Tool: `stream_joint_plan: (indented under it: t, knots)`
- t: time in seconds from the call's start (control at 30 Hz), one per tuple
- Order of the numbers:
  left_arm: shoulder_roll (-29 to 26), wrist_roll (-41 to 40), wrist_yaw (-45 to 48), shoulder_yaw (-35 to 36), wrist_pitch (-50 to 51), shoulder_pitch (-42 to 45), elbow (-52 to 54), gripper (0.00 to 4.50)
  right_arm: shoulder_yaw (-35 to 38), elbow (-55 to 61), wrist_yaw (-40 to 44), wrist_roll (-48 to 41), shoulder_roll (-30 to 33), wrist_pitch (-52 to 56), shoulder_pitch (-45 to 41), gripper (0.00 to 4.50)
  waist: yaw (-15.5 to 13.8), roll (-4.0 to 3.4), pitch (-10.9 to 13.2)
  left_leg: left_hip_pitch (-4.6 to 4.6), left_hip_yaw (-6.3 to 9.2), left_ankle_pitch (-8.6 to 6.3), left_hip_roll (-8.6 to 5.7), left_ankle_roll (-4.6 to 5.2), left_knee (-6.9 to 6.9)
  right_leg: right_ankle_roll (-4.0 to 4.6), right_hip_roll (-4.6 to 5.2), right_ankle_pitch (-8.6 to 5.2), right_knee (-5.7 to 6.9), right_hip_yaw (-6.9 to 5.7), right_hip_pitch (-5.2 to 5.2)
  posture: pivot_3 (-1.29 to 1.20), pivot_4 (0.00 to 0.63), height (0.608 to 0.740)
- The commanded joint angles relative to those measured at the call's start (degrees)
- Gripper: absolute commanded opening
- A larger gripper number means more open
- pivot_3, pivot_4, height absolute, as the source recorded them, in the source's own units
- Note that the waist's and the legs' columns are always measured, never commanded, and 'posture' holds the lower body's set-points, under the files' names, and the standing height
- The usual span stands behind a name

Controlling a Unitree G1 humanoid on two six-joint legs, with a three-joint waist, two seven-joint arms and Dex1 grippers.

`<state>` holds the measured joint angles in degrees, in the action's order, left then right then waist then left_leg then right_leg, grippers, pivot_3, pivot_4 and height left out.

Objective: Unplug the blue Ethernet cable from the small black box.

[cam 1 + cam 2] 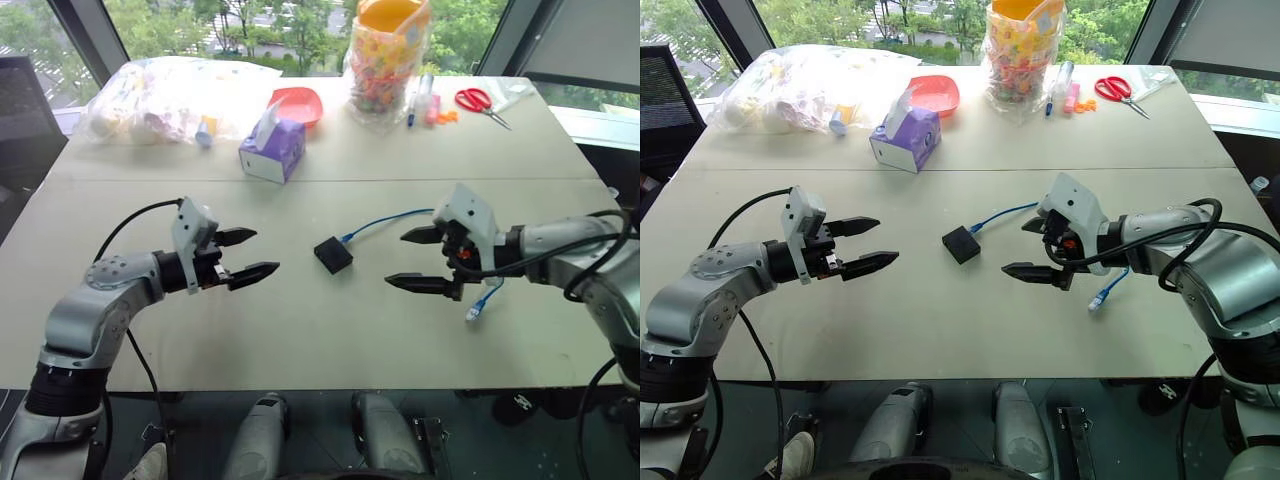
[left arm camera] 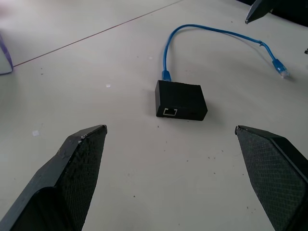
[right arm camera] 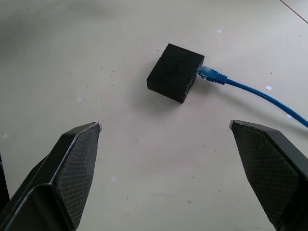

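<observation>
The small black box (image 1: 333, 254) lies on the table's middle, between my two grippers. The blue Ethernet cable (image 1: 385, 220) is plugged into its far right side and curves right behind my right gripper; its free plug (image 1: 476, 310) lies near that hand. In the right wrist view the cable's plug (image 3: 208, 74) sits in the small black box (image 3: 174, 72). My left gripper (image 1: 248, 253) hovers to the left of the box, open and empty. On the box's right, my right gripper (image 1: 418, 260) is open too, holding nothing. An empty port faces the left wrist view on the small black box (image 2: 181, 100).
A purple tissue box (image 1: 272, 150) stands behind the black box. Further back are a red bowl (image 1: 297, 103), a clear bag of items (image 1: 165, 100), a jar of colourful sweets (image 1: 387, 60), pens (image 1: 420, 100) and red scissors (image 1: 480, 102). The table's front edge (image 1: 330, 388) is near.
</observation>
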<state>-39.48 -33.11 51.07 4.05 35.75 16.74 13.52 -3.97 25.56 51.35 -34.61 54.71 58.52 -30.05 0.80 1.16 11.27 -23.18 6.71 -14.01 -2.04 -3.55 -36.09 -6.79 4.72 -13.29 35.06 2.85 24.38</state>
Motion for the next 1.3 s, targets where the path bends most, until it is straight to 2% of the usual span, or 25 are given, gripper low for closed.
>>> stream_joint_plan:
  t: [0.03,0.17,1.0,1.2,1.3]
  knots:
    - [-0.3,0.6,-0.5,1.1,-1.2,0.9,0.8,4.48,0.1,-0.2,0.7,0.9,0.2,-1.7,-2.2,4.5,0.0,0.0,0.0,0.0,0.0,0.0,0.0,0.0,0.0,0.0,0.0,0.0,0.01,0.0,0.0,0.0,0.15,0.74]
    - [-0.1,-1.4,-1.0,2.1,0.5,1.2,1.5,4.48,-0.9,-1.7,1.4,2.2,0.0,-3.1,-3.3,4.5,0.0,0.0,0.0,0.01,0.0,0.0,0.0,0.0,-0.01,0.0,-0.01,0.01,0.03,0.0,0.01,0.0,0.15,0.74]
    - [0.0,0.2,-1.1,0.9,-0.7,1.7,1.5,4.48,-6.7,-11.0,5.3,11.8,-2.5,-12.6,-9.5,4.5,0.1,0.0,0.0,0.02,0.0,0.01,0.0,0.0,-0.05,-0.19,-0.01,0.13,0.11,0.0,0.01,0.0,0.15,0.74]
    - [0.3,1.1,-1.0,-0.5,-1.6,1.5,2.0,4.48,-15.3,-23.4,10.0,22.2,-6.1,-25.5,-16.0,4.5,0.5,-0.01,0.0,0.06,-0.03,0.01,-0.01,-0.01,-0.05,-0.19,-0.02,0.15,0.14,0.01,0.01,0.0,0.15,0.74]
    - [0.7,1.2,-1.4,-1.0,-1.5,0.9,3.1,4.48,-21.5,-39.9,14.3,28.6,-13.3,-35.0,-24.8,4.5,1.2,0.0,0.0,0.12,-0.06,0.03,0.0,-0.03,-0.05,-0.2,-0.03,0.18,0.18,0.04,0.01,0.0,0.15,0.74]
